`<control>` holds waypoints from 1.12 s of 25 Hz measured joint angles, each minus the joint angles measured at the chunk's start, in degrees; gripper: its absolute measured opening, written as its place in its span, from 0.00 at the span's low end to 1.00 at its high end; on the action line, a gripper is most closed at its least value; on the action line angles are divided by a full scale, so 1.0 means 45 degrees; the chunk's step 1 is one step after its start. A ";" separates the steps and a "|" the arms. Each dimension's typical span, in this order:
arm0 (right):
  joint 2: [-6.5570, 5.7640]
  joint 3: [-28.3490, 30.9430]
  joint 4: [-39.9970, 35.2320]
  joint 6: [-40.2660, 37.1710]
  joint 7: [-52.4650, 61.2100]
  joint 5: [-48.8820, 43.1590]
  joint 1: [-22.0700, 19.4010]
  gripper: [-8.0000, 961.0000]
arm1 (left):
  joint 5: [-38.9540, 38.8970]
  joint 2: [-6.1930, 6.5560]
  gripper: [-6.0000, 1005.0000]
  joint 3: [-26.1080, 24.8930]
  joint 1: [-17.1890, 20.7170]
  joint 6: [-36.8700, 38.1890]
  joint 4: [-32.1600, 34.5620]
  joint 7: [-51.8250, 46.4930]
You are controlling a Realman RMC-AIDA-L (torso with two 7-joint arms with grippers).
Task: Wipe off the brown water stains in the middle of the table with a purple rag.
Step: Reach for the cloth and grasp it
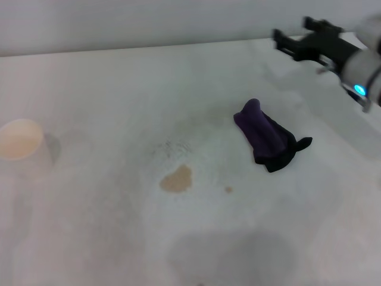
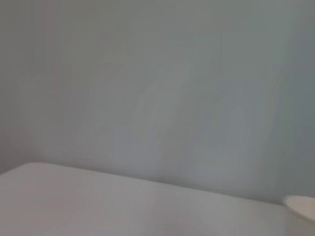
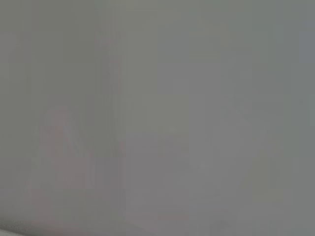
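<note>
The purple rag [image 1: 266, 135] lies bunched on the white table [image 1: 107, 89], right of centre, with its blackish end toward me. The brown water stains are a tan blotch [image 1: 177, 179] and a tiny dot [image 1: 228, 189], left of and nearer than the rag. My right gripper [image 1: 292, 31] hovers open and empty above the far right of the table, beyond the rag and well apart from it. My left gripper shows in no view. The right wrist view shows only a plain grey surface.
A white paper cup [image 1: 21, 143] stands at the table's left edge; its rim also shows in the left wrist view [image 2: 301, 205]. A faint grey speckled smudge [image 1: 172, 148] lies just beyond the blotch. A grey wall stands behind the table.
</note>
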 joint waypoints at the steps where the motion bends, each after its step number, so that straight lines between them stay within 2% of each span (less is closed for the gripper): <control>1: -0.0094 -0.1046 -0.0866 -0.0706 0.1198 -0.0382 0.0004 0.86 | -0.0195 0.0014 0.87 0.0000 -0.0027 0.0028 -0.0074 -0.0174; 3: -0.0296 -0.2370 -0.2255 -0.1854 0.3350 -0.1522 0.0008 0.86 | -0.0396 0.0024 0.87 0.0000 -0.0098 0.0077 -0.0206 -0.0333; 6: -0.0681 -0.3554 -0.4476 -0.2751 0.7925 -0.5264 0.0041 0.86 | -0.0475 0.0024 0.87 -0.0060 -0.0303 0.0124 -0.0348 -0.0372; 8: -0.0841 -0.3549 -0.5441 -0.2222 1.0936 -0.8408 0.0170 0.86 | -0.0530 0.0024 0.87 -0.0270 -0.0471 0.0115 -0.0445 -0.0374; 11: -0.0930 -0.3320 -0.6936 -0.0814 1.4700 -1.2373 0.0275 0.86 | -0.0858 0.0009 0.87 -0.0609 -0.0671 0.0056 -0.0496 -0.0376; 12: -0.0900 -0.3191 -0.7634 -0.0237 1.5947 -1.3896 0.0230 0.86 | -0.1016 0.0009 0.87 -0.0637 -0.0754 0.0060 -0.0500 -0.0377; 13: -0.0692 -0.2952 -0.9327 0.1116 1.7956 -1.6808 -0.0008 0.86 | -0.1112 0.0010 0.87 -0.0639 -0.0831 0.0078 -0.0501 -0.0377; 14: -0.0692 -0.2952 -0.9327 0.1116 1.7956 -1.6808 -0.0008 0.86 | -0.1204 0.0013 0.87 -0.0646 -0.0924 0.0087 -0.0515 -0.0379; 17: 0.0001 -0.2939 -1.2739 0.3903 2.0042 -2.1295 -0.0829 0.86 | -0.1489 0.0036 0.87 -0.0661 -0.1232 0.0074 -0.0594 -0.0382; 19: 0.0129 -0.3498 -1.4206 0.4818 2.1024 -2.2677 -0.1317 0.86 | -0.1680 0.0040 0.87 -0.0664 -0.1440 0.0046 -0.0724 -0.0382; 20: 0.0094 -0.3978 -1.5064 0.5247 2.1690 -2.3203 -0.1640 0.86 | -0.1756 0.0039 0.87 -0.0664 -0.1544 0.0030 -0.0783 -0.0383; 23: 0.0077 -0.4619 -1.6578 0.6028 2.2818 -2.3495 -0.2422 0.86 | -0.1832 0.0046 0.87 -0.0663 -0.1766 0.0024 -0.0841 -0.0382; 28: 0.0059 -0.5282 -1.7101 0.6131 2.4274 -2.3490 -0.3200 0.86 | -0.1840 0.0051 0.87 -0.0662 -0.2019 0.0080 -0.0866 -0.0382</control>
